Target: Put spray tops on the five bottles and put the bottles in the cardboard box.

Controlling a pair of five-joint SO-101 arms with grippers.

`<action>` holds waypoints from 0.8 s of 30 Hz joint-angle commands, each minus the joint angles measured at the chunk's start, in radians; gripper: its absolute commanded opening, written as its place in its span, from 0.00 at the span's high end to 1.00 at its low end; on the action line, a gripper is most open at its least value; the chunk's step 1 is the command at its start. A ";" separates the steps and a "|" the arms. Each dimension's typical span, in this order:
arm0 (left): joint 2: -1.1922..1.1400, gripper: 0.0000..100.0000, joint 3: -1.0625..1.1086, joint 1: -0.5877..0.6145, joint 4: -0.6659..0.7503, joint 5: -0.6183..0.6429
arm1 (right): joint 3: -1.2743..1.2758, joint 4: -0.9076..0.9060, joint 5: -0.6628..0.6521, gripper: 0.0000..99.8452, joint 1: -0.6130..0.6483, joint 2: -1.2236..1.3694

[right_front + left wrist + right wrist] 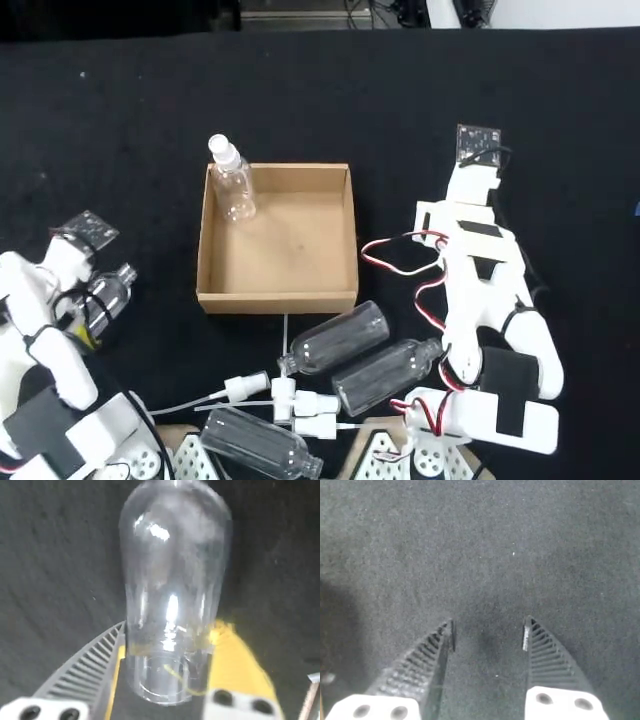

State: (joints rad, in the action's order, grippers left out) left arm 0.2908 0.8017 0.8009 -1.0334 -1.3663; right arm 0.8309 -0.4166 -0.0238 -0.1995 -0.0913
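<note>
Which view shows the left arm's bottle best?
The left wrist view: the clear bottle is close, its base between the jaws of the left gripper. The high view shows it small, left of the cardboard box. The right wrist view faces black cloth.

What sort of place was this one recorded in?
Probably a robotics lab bench: a black-covered table, the left arm and right arm mounted at its near edge, and cables behind it.

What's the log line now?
left jaws: closing on bottle | right jaws: open | box: one topped bottle inside | table: three bare bottles lying
</note>
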 commanded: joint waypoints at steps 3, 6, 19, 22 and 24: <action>0.005 0.95 -0.073 0.139 -0.072 -0.003 | -0.053 0.011 -0.002 0.81 -0.003 -0.005; 0.005 0.92 -0.088 0.240 -0.064 -0.011 | -0.053 0.011 -0.002 0.81 -0.003 -0.005; 0.005 0.69 -0.140 0.398 -0.074 -0.216 | -0.053 0.005 -0.002 0.81 -0.003 -0.005; 0.005 0.69 -0.143 0.340 -0.071 -0.178 | -0.053 0.005 -0.002 0.81 -0.003 -0.005; 0.005 0.69 -0.143 0.286 -0.071 -0.121 | -0.051 0.005 -0.002 0.81 -0.003 -0.005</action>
State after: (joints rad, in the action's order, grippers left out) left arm 0.2800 0.7050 1.1753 -1.1009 -1.4661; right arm 0.8309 -0.4166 -0.0238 -0.1995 -0.0913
